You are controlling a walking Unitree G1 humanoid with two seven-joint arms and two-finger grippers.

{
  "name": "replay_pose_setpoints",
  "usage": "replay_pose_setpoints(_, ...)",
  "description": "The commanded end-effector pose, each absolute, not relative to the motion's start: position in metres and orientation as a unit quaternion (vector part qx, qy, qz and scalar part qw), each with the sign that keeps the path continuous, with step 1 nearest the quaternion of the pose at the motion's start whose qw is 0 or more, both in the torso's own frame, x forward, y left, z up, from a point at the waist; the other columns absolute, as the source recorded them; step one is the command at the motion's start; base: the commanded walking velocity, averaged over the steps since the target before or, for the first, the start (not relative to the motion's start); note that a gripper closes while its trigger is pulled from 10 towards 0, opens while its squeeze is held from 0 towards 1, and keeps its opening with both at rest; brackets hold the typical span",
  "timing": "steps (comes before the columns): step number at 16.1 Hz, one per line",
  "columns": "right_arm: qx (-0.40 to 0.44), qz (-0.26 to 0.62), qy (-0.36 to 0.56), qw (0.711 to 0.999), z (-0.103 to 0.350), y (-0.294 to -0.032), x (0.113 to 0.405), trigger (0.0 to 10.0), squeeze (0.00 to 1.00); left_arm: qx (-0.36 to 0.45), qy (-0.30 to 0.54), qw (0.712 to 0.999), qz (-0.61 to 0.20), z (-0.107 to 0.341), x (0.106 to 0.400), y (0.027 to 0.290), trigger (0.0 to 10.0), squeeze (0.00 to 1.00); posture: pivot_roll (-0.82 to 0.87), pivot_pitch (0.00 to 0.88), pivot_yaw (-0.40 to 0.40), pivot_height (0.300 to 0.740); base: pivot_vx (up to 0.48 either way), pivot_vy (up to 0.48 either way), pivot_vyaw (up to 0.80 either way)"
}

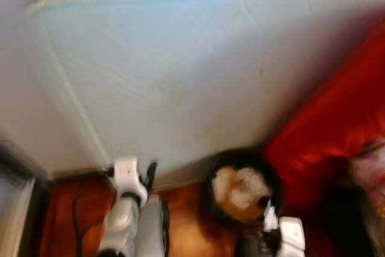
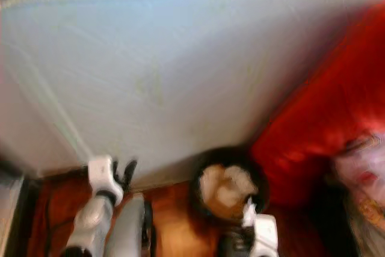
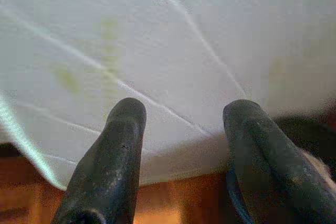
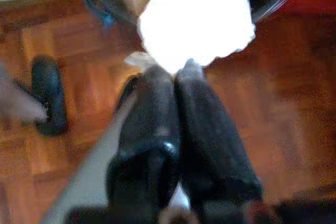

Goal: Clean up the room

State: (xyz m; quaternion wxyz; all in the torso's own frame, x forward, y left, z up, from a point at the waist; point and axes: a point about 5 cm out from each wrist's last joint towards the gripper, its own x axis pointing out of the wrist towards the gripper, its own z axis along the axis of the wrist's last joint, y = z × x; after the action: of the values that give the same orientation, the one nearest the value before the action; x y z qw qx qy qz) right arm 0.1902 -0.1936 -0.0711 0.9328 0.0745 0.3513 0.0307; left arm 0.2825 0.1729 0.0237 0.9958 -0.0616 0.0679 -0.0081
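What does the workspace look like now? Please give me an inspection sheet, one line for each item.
Surface: wooden parquet floor; pale blue mattress ahead.
Job's things: white crumpled tissue, pinched above the dark bin, which holds pale scraps.
Clutter: red fabric beside the bin.
Grippers: right claw shut on the tissue; left claw open, facing the mattress.
Cables: a dark cord on the floor, blurred.
Surroundings: dark furniture edge at the robot's left.
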Motion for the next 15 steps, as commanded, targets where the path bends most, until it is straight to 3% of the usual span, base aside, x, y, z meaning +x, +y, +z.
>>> replay_pose_setpoints(1, 0.067, 0.031, 0.336, 0.939, -0.067, -0.199, 0.195, 10.0, 0.00, -0.060, 0.080, 0.995, -0.008, 0.020, 0.280, 0.174, 10.0, 0.00, 0.17, 0.222, -0.073, 0.597, 0.000, 0.000, 0.00)
replay_pose_setpoints(6, 0.066, 0.022, 0.297, 0.952, -0.057, -0.212, 0.202, 10.0, 0.00, -0.053, 0.057, 0.997, -0.003, 0.032, 0.277, 0.183, 10.0, 0.00, 0.19, 0.269, -0.080, 0.597, 0.000, 0.000, 0.00)
replay_pose_setpoints(7, 0.063, 0.028, 0.270, 0.961, -0.029, -0.187, 0.260, 10.0, 0.00, -0.049, 0.053, 0.997, -0.007, 0.035, 0.276, 0.182, 10.0, 0.00, 0.20, 0.278, -0.083, 0.597, 0.000, 0.000, 0.00)
replay_pose_setpoints(9, 0.052, 0.024, 0.241, 0.969, 0.013, -0.162, 0.315, 10.0, 0.00, -0.036, 0.038, 0.998, -0.017, 0.046, 0.274, 0.179, 10.0, 0.00, 0.21, 0.316, -0.090, 0.597, 0.000, 0.000, 0.00)
replay_pose_setpoints(15, 0.048, 0.014, 0.232, 0.971, 0.025, -0.166, 0.326, 10.0, 0.00, -0.035, 0.004, 0.999, -0.022, 0.073, 0.263, 0.175, 10.0, 0.00, 0.25, 0.409, -0.107, 0.597, 0.000, 0.000, 0.00)
